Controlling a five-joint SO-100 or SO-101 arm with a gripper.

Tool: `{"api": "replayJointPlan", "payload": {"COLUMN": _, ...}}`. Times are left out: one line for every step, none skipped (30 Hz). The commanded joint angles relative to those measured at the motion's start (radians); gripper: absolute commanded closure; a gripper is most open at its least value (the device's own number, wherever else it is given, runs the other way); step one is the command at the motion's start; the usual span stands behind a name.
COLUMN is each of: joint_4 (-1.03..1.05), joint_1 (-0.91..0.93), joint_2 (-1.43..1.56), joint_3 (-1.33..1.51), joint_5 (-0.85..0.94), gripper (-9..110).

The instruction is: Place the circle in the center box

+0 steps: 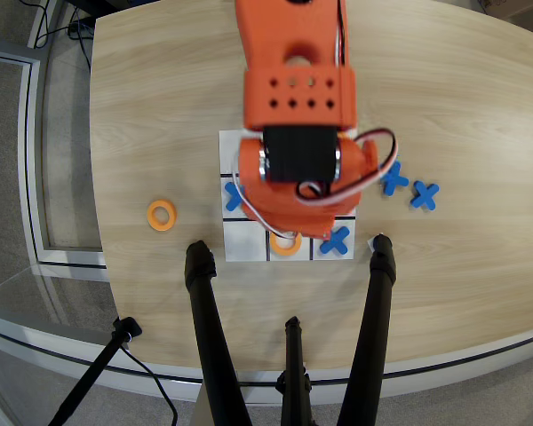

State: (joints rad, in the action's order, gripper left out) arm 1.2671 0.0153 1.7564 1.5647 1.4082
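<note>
My orange arm [298, 98] is lifted close to the overhead camera and covers most of the white grid board [242, 146]. The gripper [295, 222] shows only as an orange body below the black motor; its fingertips are hidden, so open or shut is unclear. The center box is hidden under the arm. One orange circle [286, 242] peeks out in the bottom middle cell. Another orange circle [161, 215] lies on the bare table left of the board. A blue cross [335, 240] sits in the bottom right cell, and a second blue cross [232, 197] shows partly in the left middle cell.
Two spare blue crosses [393, 178] [424, 193] lie on the wooden table [462, 115] right of the board. Black tripod legs [206, 337] [375, 319] reach in from the near edge, just below the board. The table's left edge drops to the floor.
</note>
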Motion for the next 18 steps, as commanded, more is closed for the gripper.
{"api": "replayJointPlan", "payload": {"joint_4": 0.032, "joint_1": 0.017, "joint_2": 0.163, "joint_3": 0.061, "joint_5": 0.012, "gripper": 95}}
{"api": "replayJointPlan", "payload": {"joint_4": 0.032, "joint_1": 0.021, "joint_2": 0.209, "joint_3": 0.098, "joint_5": 0.012, "gripper": 95}}
{"api": "replayJointPlan", "payload": {"joint_4": 0.031, "joint_1": 0.026, "joint_2": 0.256, "joint_3": 0.135, "joint_5": 0.012, "gripper": 95}}
{"api": "replayJointPlan", "payload": {"joint_4": 0.031, "joint_1": 0.032, "joint_2": 0.304, "joint_3": 0.172, "joint_5": 0.012, "gripper": 95}}
{"api": "replayJointPlan", "payload": {"joint_4": 0.031, "joint_1": 0.035, "joint_2": 0.350, "joint_3": 0.207, "joint_5": 0.012, "gripper": 95}}
{"api": "replayJointPlan", "payload": {"joint_4": 0.029, "joint_1": 0.037, "joint_2": 0.397, "joint_3": 0.247, "joint_5": 0.012, "gripper": 95}}
{"api": "replayJointPlan", "payload": {"joint_4": 0.028, "joint_1": 0.040, "joint_2": 0.443, "joint_3": 0.287, "joint_5": 0.014, "gripper": 94}}
{"api": "replayJointPlan", "payload": {"joint_4": 0.029, "joint_1": 0.043, "joint_2": 0.488, "joint_3": 0.328, "joint_5": 0.028, "gripper": 87}}
{"api": "replayJointPlan", "payload": {"joint_4": 0.029, "joint_1": 0.046, "joint_2": 0.535, "joint_3": 0.374, "joint_5": 0.040, "gripper": 86}}
{"api": "replayJointPlan", "payload": {"joint_4": 0.018, "joint_1": 0.048, "joint_2": 0.583, "joint_3": 0.426, "joint_5": 0.046, "gripper": 86}}
{"api": "replayJointPlan", "payload": {"joint_4": 0.006, "joint_1": 0.049, "joint_2": 0.627, "joint_3": 0.476, "joint_5": 0.049, "gripper": 86}}
{"api": "replayJointPlan", "payload": {"joint_4": -0.011, "joint_1": 0.049, "joint_2": 0.672, "joint_3": 0.534, "joint_5": 0.052, "gripper": 86}}
{"api": "replayJointPlan", "payload": {"joint_4": -0.029, "joint_1": 0.051, "joint_2": 0.719, "joint_3": 0.595, "joint_5": 0.055, "gripper": 86}}
{"api": "replayJointPlan", "payload": {"joint_4": -0.051, "joint_1": 0.054, "joint_2": 0.765, "joint_3": 0.655, "joint_5": 0.057, "gripper": 86}}
{"api": "replayJointPlan", "payload": {"joint_4": -0.069, "joint_1": 0.058, "joint_2": 0.816, "joint_3": 0.716, "joint_5": 0.064, "gripper": 86}}
{"api": "replayJointPlan", "payload": {"joint_4": -0.080, "joint_1": 0.064, "joint_2": 0.862, "joint_3": 0.772, "joint_5": 0.072, "gripper": 86}}
{"api": "replayJointPlan", "payload": {"joint_4": -0.081, "joint_1": 0.069, "joint_2": 0.900, "joint_3": 0.821, "joint_5": 0.084, "gripper": 86}}
{"api": "replayJointPlan", "payload": {"joint_4": -0.083, "joint_1": 0.074, "joint_2": 0.939, "joint_3": 0.870, "joint_5": 0.091, "gripper": 86}}
